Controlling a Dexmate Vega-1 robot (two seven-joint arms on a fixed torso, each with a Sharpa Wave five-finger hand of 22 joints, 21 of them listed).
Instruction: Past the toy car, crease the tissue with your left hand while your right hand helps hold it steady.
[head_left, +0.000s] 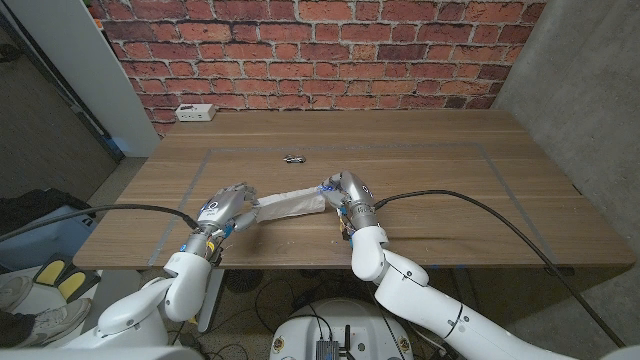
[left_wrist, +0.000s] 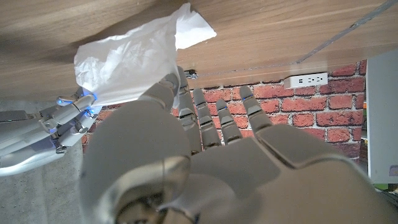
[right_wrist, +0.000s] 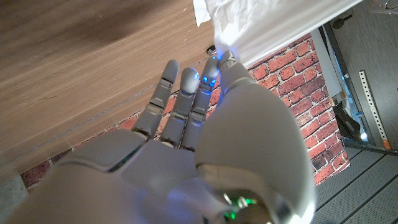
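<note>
**Pinching a crumpled tissue at both ends, near worktop edge**

Gripping the tissue's (head_left: 290, 204) near-left end, the left hand (head_left: 222, 207) has its thumb and fingers closed on the paper; the left wrist view shows the thumb tip against the white sheet with the other fingers reaching up beside it. The right hand (head_left: 345, 192) meets the tissue's opposite end, fingertips closed on it; in the right wrist view the thumb and a finger touch the paper's edge while the remaining fingers lie extended and slightly apart.

Tissue: white, thin, wrinkled, drawn into a long band lying between the two hands, one end flaring into a loose corner. It is held above the worktop's (head_left: 450, 190) near half, centre.

Hands: smooth grey-white shells, segmented fingers, small blue lights at the right hand's fingertips. Both arms enter low, black cables trailing back from each wrist.

Toy car (head_left: 294, 158): small, dark, on the wood beyond the tissue, apart from it.

Worktop: brown wood grain, faint taped rectangle. A white power strip (head_left: 195, 112) rests at the far left edge, below a red brick wall (head_left: 320, 50).
</note>
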